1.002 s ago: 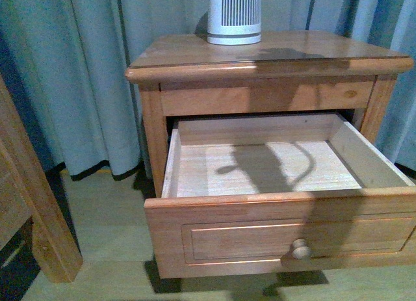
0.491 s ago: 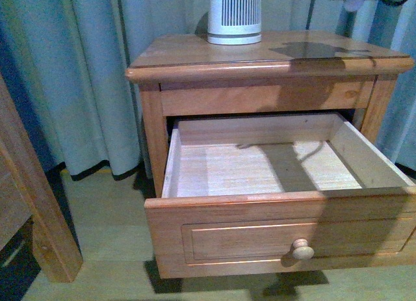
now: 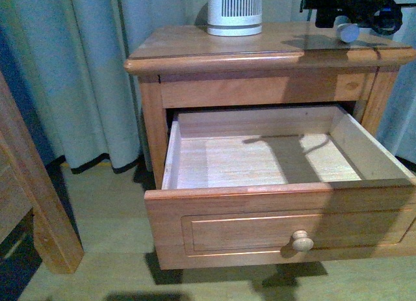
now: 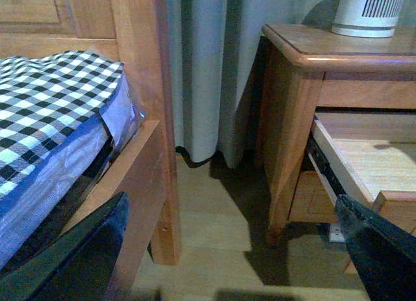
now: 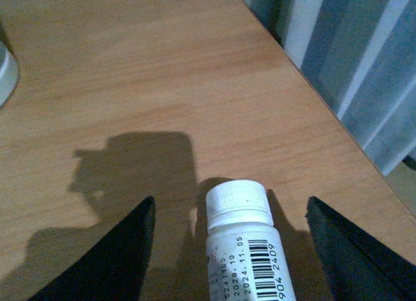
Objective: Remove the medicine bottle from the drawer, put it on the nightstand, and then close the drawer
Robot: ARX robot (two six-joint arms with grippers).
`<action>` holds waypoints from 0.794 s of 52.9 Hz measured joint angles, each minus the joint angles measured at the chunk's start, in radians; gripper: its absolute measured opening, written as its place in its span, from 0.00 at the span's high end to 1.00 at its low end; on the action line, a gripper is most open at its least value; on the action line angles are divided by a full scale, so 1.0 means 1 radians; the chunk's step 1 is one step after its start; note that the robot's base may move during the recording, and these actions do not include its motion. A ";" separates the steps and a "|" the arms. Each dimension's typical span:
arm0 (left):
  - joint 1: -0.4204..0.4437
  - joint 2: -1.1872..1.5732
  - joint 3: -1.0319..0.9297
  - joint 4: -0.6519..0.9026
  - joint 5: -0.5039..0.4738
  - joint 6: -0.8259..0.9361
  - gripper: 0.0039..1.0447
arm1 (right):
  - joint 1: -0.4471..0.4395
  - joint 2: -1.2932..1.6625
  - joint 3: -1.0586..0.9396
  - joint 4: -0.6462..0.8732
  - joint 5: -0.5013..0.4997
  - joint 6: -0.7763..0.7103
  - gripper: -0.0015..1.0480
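Note:
The nightstand (image 3: 214,44) stands ahead with its upper drawer (image 3: 260,229) pulled far out; the pale inside holds nothing. My right gripper (image 3: 344,21) hovers low over the back right of the top, open. The medicine bottle (image 5: 244,249), white with a ribbed cap and barcode label, lies between its fingers (image 5: 117,255) with a gap on each side; its cap (image 3: 347,32) shows just above the wood. I cannot tell whether it rests on the top. My left gripper (image 4: 237,249) is open over the floor between bed frame and nightstand (image 4: 292,119).
A tall white ribbed device (image 3: 234,12) stands at the back middle of the top. Blue-grey curtains (image 3: 78,73) hang behind. The wooden bed frame (image 3: 32,203) and a checked cover (image 4: 45,106) are at the left. The drawer's side (image 4: 354,164) juts toward my left arm.
My right gripper came into view at the upper right with the bottle and dropped lower over the nightstand top. Its shadow stayed on the drawer floor and shifted right.

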 joint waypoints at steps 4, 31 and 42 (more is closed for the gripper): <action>0.000 0.000 0.000 0.000 0.000 0.000 0.06 | 0.002 -0.021 -0.037 0.061 -0.030 -0.006 0.21; 0.000 0.000 0.000 0.000 0.000 0.000 0.06 | 0.042 -0.883 -1.027 0.525 -0.040 -0.056 0.07; 0.000 0.000 0.000 0.000 0.000 0.000 0.06 | 0.075 -1.226 -1.545 0.551 -0.047 -0.010 0.07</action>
